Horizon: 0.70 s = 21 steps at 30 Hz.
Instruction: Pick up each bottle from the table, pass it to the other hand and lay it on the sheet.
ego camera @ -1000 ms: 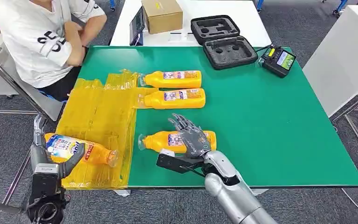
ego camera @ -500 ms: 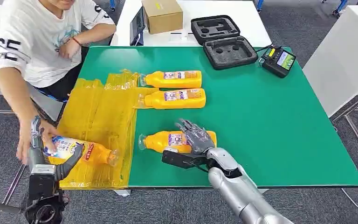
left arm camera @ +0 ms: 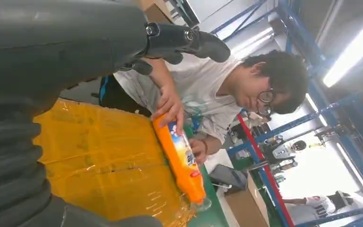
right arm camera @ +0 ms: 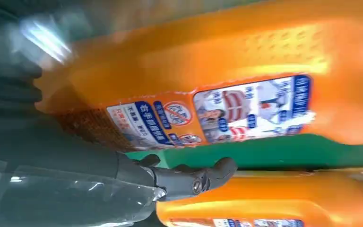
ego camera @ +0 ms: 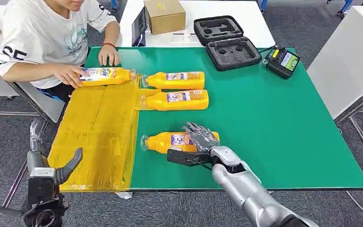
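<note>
Right hand (ego camera: pixel 202 140) rests on the nearest orange bottle (ego camera: pixel 170 142) lying on the green bench (ego camera: pixel 274 123), fingers draped over it; left hand (ego camera: pixel 45 161) hangs spread and empty beside the yellow sheet (ego camera: pixel 99 132)

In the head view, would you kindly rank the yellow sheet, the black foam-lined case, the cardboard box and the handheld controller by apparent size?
1. Yellow sheet, clearly largest.
2. Black foam-lined case.
3. Cardboard box, which sits farther from the camera.
4. Handheld controller, smallest.
</note>
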### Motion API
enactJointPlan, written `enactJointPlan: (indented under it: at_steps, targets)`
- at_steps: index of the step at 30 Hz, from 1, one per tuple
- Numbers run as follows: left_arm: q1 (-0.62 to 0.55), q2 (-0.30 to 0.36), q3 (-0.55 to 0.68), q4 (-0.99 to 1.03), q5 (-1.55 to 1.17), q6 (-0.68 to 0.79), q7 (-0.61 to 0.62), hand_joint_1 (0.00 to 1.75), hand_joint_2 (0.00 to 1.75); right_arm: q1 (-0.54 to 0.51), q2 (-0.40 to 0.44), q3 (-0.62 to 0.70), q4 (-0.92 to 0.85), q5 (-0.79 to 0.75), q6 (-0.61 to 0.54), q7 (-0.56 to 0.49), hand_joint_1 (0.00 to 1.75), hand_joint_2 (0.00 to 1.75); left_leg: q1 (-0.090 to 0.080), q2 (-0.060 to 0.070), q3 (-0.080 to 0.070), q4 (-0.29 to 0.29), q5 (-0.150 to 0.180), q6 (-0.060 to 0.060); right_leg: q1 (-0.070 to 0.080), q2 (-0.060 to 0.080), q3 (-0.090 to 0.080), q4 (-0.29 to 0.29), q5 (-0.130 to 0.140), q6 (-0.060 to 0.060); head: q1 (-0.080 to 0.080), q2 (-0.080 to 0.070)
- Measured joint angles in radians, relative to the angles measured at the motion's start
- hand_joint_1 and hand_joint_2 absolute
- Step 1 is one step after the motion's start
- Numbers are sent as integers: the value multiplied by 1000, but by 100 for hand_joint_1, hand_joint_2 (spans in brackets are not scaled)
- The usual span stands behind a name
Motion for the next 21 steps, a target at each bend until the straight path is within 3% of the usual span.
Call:
enactJointPlan:
  at_steps: [1,2,3,10,11,21]
  targets:
    - [0,0,1,0,0,-1,1,0,175,-4,0,2,9,10,0,13,2,175,0,0,0,0,0,0,0,0,0,0,0,0,0,0]
    - [0,0,2,0,0,-1,2,0,175,-7,0,4,16,15,0,18,141,175,0,0,0,0,0,0,0,0,0,0,0,0,0,0]
    - [0,-1,2,0,2,-2,3,0,175,-10,0,5,22,20,0,22,159,175,0,0,0,0,0,1,0,0,0,0,0,0,0,0]
    - [-2,-1,2,0,3,-13,8,0,175,-23,1,11,45,22,0,24,159,175,0,0,1,0,0,1,0,0,1,0,0,0,0,0]
    - [-3,-1,2,0,3,-13,8,0,175,-24,1,12,47,23,0,24,175,175,0,0,1,0,0,1,0,0,1,0,0,0,0,0]
    - [-5,-2,3,0,11,-19,10,0,175,-28,1,11,53,5,-17,-8,175,175,0,0,1,0,0,0,0,0,1,0,0,0,0,0]
